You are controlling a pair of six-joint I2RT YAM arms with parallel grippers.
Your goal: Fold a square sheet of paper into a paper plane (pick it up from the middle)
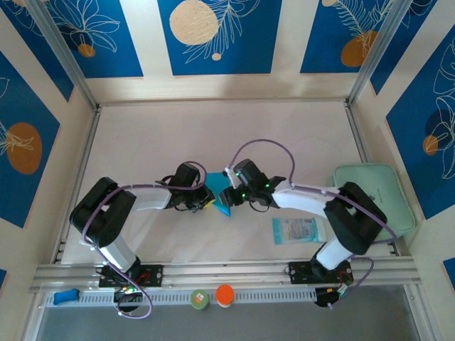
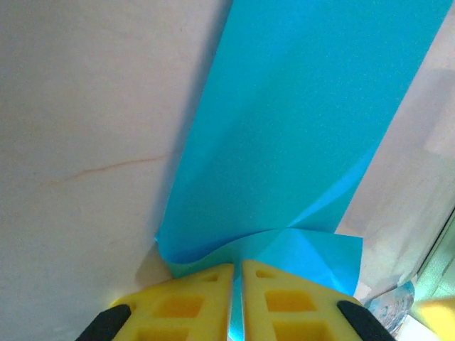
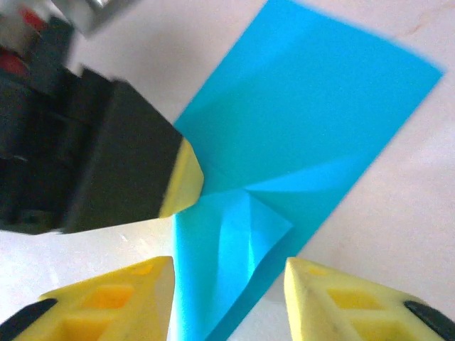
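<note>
The cyan-turquoise square sheet of paper (image 1: 219, 195) is partly folded and held between the two grippers at the table's middle. My left gripper (image 2: 237, 273) is shut on its near edge; the sheet (image 2: 298, 135) runs away from the yellow fingers (image 2: 185, 302) with a diagonal crease. My right gripper (image 3: 229, 273) is open, its fingers either side of a raised folded flap of the sheet (image 3: 298, 135). The left gripper's yellow tip (image 3: 186, 177) and black body press on the paper at the left of the right wrist view.
A pale printed see-through packet (image 1: 295, 229) lies to the right of the grippers. A mint-green rounded tray (image 1: 380, 195) sits at the right edge. Green (image 1: 199, 299) and orange (image 1: 225, 294) caps rest on the front rail.
</note>
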